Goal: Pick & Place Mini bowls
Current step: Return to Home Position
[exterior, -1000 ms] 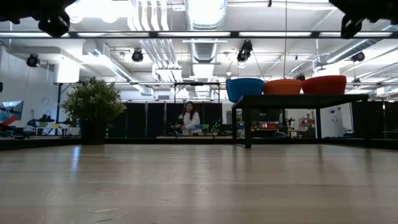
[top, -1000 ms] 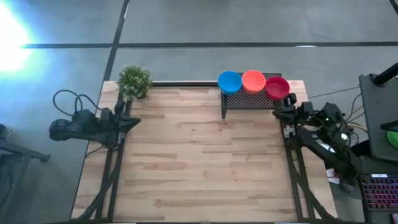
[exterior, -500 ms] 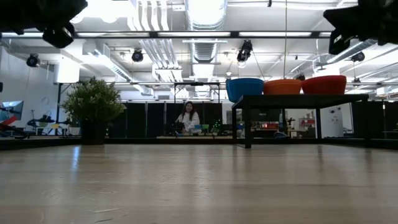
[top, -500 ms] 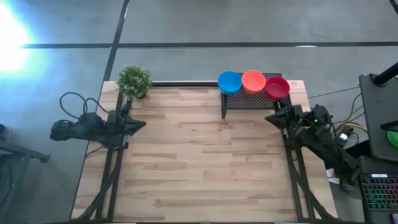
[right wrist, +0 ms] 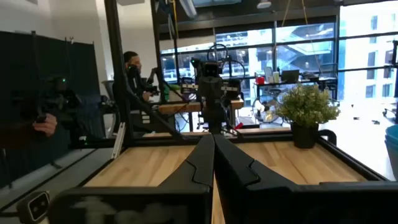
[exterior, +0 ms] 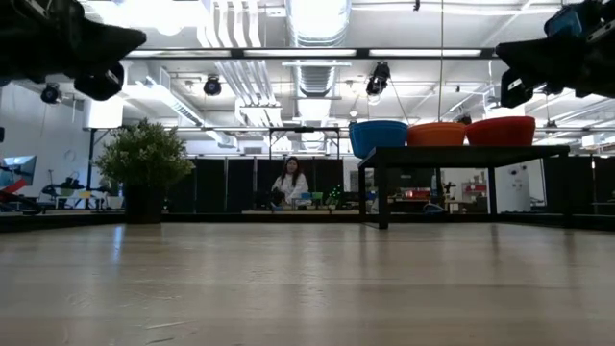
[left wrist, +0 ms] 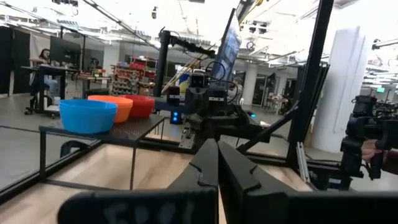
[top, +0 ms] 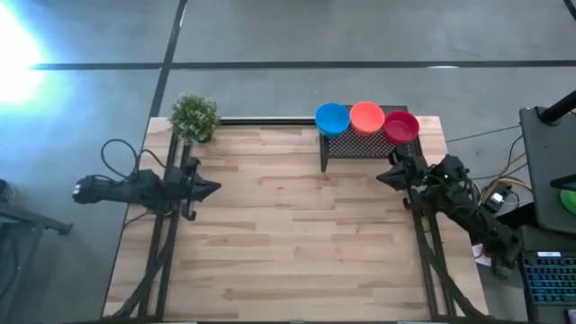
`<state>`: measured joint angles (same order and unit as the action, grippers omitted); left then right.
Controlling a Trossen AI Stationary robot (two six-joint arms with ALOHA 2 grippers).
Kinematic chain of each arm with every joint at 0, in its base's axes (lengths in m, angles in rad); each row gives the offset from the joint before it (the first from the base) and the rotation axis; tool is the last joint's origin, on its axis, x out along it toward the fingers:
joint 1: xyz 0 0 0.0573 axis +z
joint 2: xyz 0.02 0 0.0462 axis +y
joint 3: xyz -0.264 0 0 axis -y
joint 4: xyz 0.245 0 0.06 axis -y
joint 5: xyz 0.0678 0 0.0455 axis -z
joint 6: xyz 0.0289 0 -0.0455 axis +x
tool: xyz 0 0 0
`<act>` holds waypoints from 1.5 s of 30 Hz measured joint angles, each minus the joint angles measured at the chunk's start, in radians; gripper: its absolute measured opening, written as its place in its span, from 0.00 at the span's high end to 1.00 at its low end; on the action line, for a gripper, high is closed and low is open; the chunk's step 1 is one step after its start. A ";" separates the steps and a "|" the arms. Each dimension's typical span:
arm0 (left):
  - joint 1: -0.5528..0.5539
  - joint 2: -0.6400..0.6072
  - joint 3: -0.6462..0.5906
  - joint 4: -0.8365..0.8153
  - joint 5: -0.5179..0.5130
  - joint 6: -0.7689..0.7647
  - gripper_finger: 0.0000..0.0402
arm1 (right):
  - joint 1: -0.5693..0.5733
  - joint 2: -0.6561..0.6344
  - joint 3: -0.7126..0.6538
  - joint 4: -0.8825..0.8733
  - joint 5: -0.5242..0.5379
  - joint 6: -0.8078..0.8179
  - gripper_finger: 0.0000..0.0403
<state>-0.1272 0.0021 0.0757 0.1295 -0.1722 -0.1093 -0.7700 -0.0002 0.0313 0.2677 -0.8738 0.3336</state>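
Three mini bowls stand in a row on a small black stand (top: 360, 146) at the table's far right: blue (top: 332, 118), orange (top: 367, 116) and red (top: 401, 127). The low view shows them from the side, blue (exterior: 378, 136), orange (exterior: 437, 134) and red (exterior: 501, 131). The left wrist view has the blue (left wrist: 87, 116) nearest. My left gripper (top: 216, 188) hovers shut over the table's left edge, pointing toward the middle. My right gripper (top: 382, 176) hovers shut at the right edge, just near of the stand. Neither one holds anything.
A small green potted plant (top: 193, 117) stands at the far left corner. Black frame rails (top: 166, 243) run along both side edges. Bare wooden tabletop (top: 297, 234) lies between the arms. A person (exterior: 289, 183) sits in the room beyond the far edge.
Both arms have sunk lower, and in the low view they come down into the picture's top corners. Each gripper has also reached a little toward the table's middle and near edge. Both stayed shut. The bowls have not moved.
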 joint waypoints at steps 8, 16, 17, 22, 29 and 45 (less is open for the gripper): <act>0.001 0.000 -0.066 0.046 0.022 0.004 1.00 | 0.000 0.002 -0.022 0.003 0.001 -0.036 0.98; 0.001 0.000 -0.067 0.046 0.045 0.052 1.00 | 0.000 0.002 -0.022 -0.001 0.000 -0.056 0.98; 0.001 0.000 -0.067 0.045 0.045 0.053 1.00 | 0.000 0.002 -0.022 -0.002 0.001 -0.054 0.98; 0.000 0.000 -0.068 0.002 0.046 0.051 1.00 | 0.000 0.002 -0.022 -0.025 0.000 -0.048 0.98; 0.000 0.000 -0.068 -0.027 0.100 0.024 1.00 | 0.000 0.002 -0.022 -0.126 -0.042 -0.052 0.98; 0.000 0.001 -0.069 -0.063 0.099 -0.091 1.00 | 0.000 0.003 -0.022 -0.190 0.066 0.000 0.98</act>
<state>-0.1272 0.0029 0.0071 0.0669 -0.0734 -0.2005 -0.7700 0.0025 0.0090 0.0780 -0.8082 0.3333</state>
